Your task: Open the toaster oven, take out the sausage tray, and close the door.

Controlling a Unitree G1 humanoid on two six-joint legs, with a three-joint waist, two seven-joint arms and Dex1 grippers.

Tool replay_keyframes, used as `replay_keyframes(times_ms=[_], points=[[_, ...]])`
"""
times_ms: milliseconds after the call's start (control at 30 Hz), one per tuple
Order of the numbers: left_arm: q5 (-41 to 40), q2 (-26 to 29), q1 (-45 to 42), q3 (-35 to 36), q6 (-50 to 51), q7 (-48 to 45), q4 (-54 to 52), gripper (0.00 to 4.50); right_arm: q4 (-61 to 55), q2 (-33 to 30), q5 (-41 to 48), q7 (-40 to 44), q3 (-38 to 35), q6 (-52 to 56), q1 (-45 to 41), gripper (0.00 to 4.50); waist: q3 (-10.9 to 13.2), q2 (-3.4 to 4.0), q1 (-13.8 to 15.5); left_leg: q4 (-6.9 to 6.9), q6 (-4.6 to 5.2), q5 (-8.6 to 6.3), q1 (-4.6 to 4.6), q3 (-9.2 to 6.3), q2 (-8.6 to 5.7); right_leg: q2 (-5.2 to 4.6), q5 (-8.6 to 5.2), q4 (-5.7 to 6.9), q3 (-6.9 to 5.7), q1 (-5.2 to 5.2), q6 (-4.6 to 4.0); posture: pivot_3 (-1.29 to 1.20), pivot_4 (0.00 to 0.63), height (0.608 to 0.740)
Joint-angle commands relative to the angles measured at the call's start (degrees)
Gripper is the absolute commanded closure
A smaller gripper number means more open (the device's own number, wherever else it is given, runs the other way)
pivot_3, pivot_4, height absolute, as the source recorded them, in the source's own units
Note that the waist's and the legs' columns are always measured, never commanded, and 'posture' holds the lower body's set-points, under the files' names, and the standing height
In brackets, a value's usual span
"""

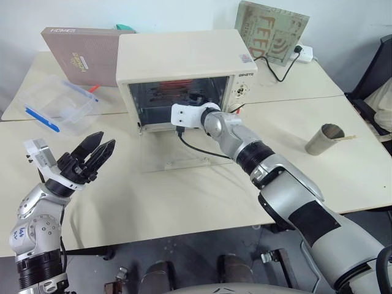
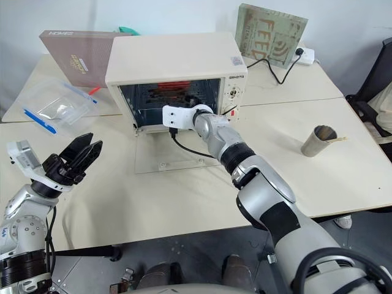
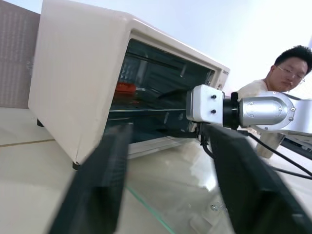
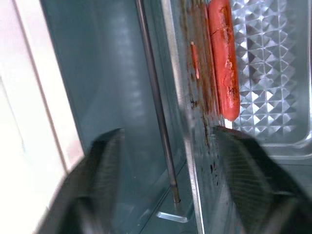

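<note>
The cream-white toaster oven [image 1: 184,55] stands at the back of the table. Its glass door [image 1: 177,156] lies folded down flat in front of it. Inside, the silver sausage tray [image 4: 263,87] rests on the rack with a red sausage [image 4: 224,58] on it. My right gripper [image 4: 168,141] reaches into the oven cavity, open, its fingers on either side of the tray's stained rim and a rack wire without pinching them. My left gripper [image 1: 98,150] hovers open and empty above the table, left of the oven door.
A brown box [image 1: 79,52] leans behind the oven's left side. A clear container with blue clips [image 1: 55,101] sits at the left. A metal cup [image 1: 324,139] stands at the right. A cable and power strip [image 1: 303,54] are at the back right. A person [image 3: 287,68] is beyond the table.
</note>
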Motion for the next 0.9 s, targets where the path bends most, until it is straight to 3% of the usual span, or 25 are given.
replay_keyframes(times_ms=[33,100,200,533,900], points=[[-1.2,-0.1,-0.1,0.3,-1.4,0.2,-2.2,0.38,0.0,0.7,-1.5,-1.6,-0.9,-0.9,-2.3,2.9,0.0,0.0,0.0,0.0,0.0,0.0,0.0,0.0,0.0,0.0,0.0,0.0,0.0,0.0,0.0,0.0,0.15,0.74],[-1.1,-0.1,-0.1,0.1,-1.5,0.2,-2.2,0.0,0.5,0.9,-2.1,-2.1,-0.8,-1.2,-2.4,3.53,0.0,0.0,0.0,0.0,0.0,0.0,0.0,0.0,0.0,0.0,0.0,0.0,0.0,0.0,0.0,0.0,0.15,0.74],[-1.0,-0.2,-0.3,-0.1,-1.7,0.3,-2.0,0.0,1.3,1.0,-3.4,-3.1,-0.4,-1.9,-2.8,4.48,0.0,-0.01,0.0,0.0,0.0,0.0,0.0,0.0,0.0,0.0,0.0,0.0,0.0,0.0,0.0,0.0,0.15,0.74],[-0.7,0.0,-1.0,-0.8,-2.5,0.8,-1.5,0.0,-3.1,-0.5,-6.3,-2.9,-0.7,-2.3,-2.3,4.48,0.0,0.0,0.0,0.0,-0.01,0.0,0.0,0.0,0.0,0.0,0.0,0.0,0.01,0.0,0.0,0.0,0.15,0.74],[0.8,2.0,-3.9,-1.2,-3.7,0.7,2.0,0.0,-43.5,-7.3,-12.4,10.6,0.7,8.2,16.5,4.48,0.0,0.0,-0.1,-0.11,-0.04,-0.01,0.01,0.03,0.02,0.02,0.0,-0.02,-0.02,-0.06,0.0,0.0,0.15,0.74]])
